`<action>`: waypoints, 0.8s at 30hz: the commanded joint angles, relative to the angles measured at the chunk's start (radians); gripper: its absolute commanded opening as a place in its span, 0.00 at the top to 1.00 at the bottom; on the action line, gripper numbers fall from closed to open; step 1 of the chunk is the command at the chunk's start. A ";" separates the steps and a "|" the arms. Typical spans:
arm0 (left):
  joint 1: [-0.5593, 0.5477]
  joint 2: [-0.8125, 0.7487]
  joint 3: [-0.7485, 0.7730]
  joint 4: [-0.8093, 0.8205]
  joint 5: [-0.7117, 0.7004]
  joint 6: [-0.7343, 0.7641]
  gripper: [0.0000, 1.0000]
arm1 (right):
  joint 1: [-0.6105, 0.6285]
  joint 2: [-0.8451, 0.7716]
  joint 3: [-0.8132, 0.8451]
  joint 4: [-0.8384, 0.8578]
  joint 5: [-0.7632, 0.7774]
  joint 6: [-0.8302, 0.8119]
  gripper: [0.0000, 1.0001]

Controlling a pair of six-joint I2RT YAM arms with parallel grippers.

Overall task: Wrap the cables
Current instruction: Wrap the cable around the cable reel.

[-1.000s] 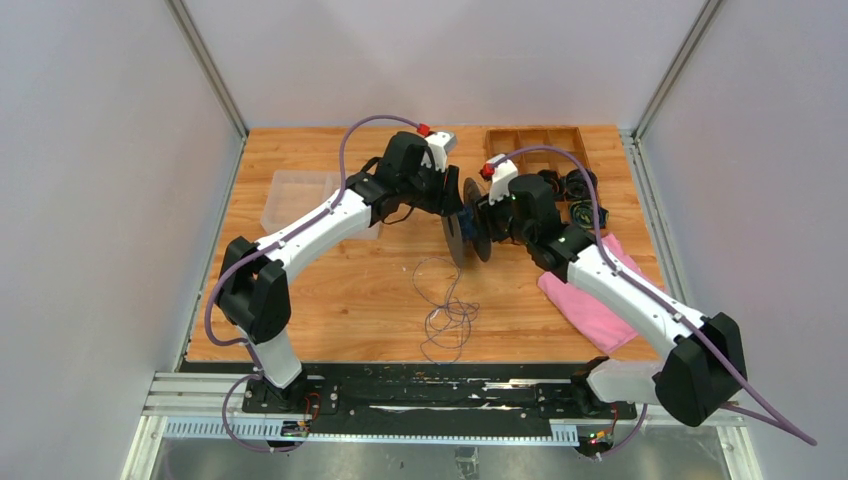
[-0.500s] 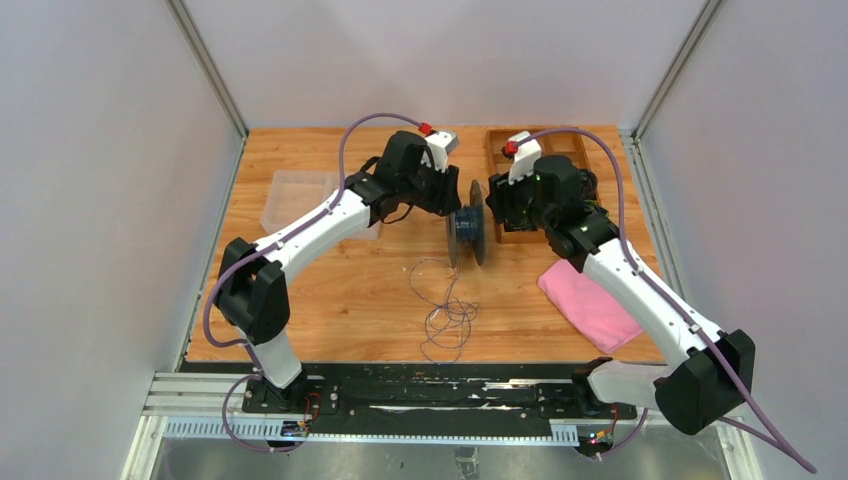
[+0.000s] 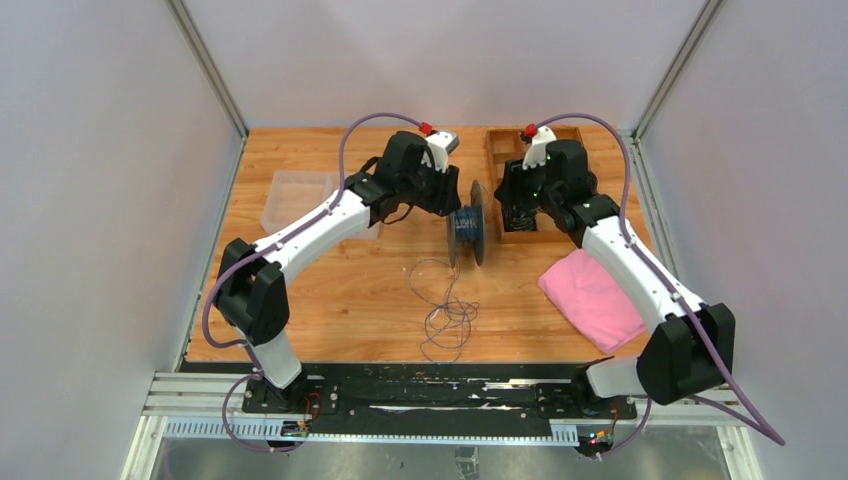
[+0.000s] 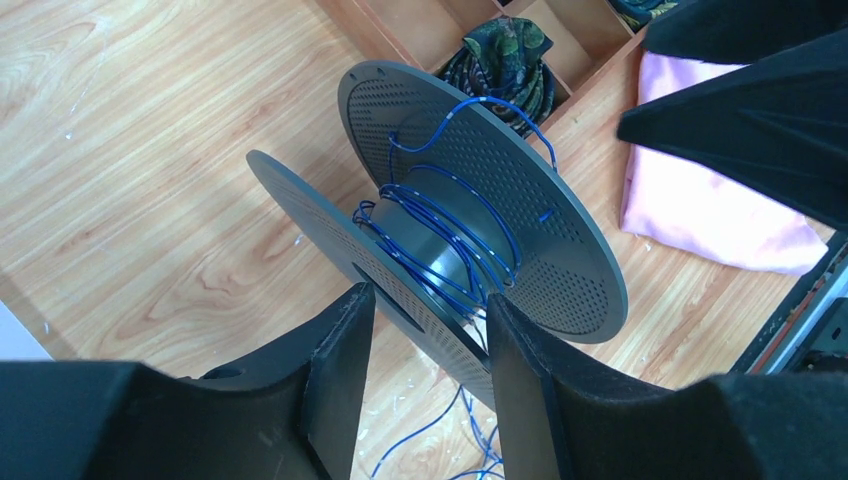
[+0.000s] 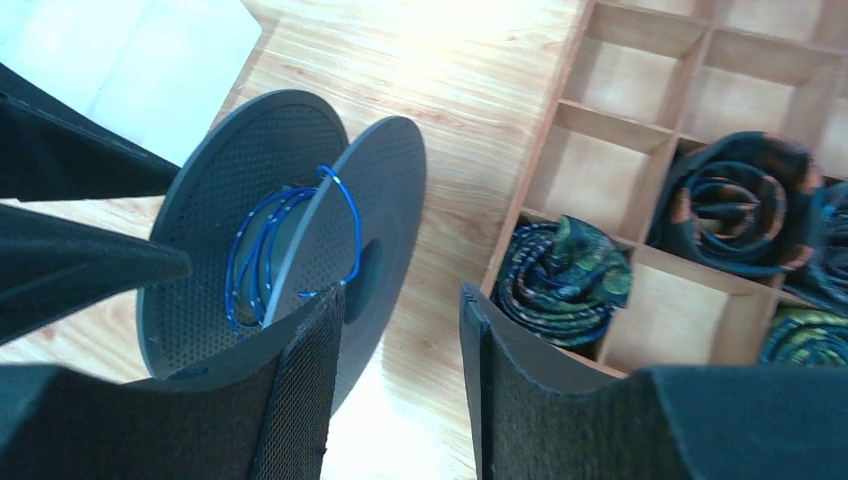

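Now the left fingers (image 4: 340, 380) straddle the near flange of the spool (image 4: 500, 190), grip unclear, likely steadying it for winding the cable (image 4: 445, 215), while the right fingers (image 5: 300, 400) gape empty alongside.

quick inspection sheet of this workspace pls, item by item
surface: wooden table, pale specks near the spool in the left wrist view.
job's things: thin blue cable partly wound on grey spool; the rest lies in loose loops on the table.
clutter: pink cloth; clear container; wooden tray holding coiled cables.
end effectors: left end effector straddles the spool's near flange, grip unclear; right end effector open, empty, beside the spool.
cables: purple hoses run along both arms.
surroundings: plain walls, metal frame posts.
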 commanded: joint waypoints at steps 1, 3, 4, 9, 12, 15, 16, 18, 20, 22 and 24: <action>-0.011 -0.039 0.008 0.012 -0.010 0.016 0.51 | -0.013 0.051 0.056 -0.005 -0.083 0.085 0.53; -0.012 -0.039 0.006 0.013 -0.009 0.016 0.51 | -0.015 0.072 0.063 -0.005 -0.091 0.099 0.53; -0.011 -0.039 0.005 0.012 -0.008 0.015 0.51 | -0.015 0.082 0.066 -0.005 -0.098 0.103 0.53; -0.015 -0.041 0.005 0.013 -0.005 0.013 0.51 | -0.015 0.124 0.074 -0.005 -0.100 0.116 0.55; -0.017 -0.041 0.005 0.013 -0.007 0.013 0.51 | -0.015 0.142 0.078 -0.001 -0.111 0.119 0.57; -0.018 -0.040 0.005 0.014 -0.006 0.013 0.51 | -0.015 0.159 0.082 0.003 -0.117 0.125 0.59; -0.020 -0.039 0.005 0.013 -0.005 0.013 0.51 | -0.015 0.166 0.083 0.004 -0.118 0.125 0.59; -0.020 -0.038 0.003 0.014 -0.005 0.014 0.51 | -0.015 0.177 0.088 0.004 -0.122 0.127 0.61; -0.022 -0.038 -0.001 0.015 -0.008 0.014 0.51 | -0.015 0.187 0.090 0.006 -0.129 0.128 0.65; -0.023 -0.039 -0.004 0.016 -0.009 0.015 0.51 | -0.015 0.196 0.093 0.008 -0.133 0.130 0.68; -0.025 -0.039 -0.005 0.017 -0.010 0.015 0.52 | -0.015 0.200 0.096 0.007 -0.134 0.130 0.71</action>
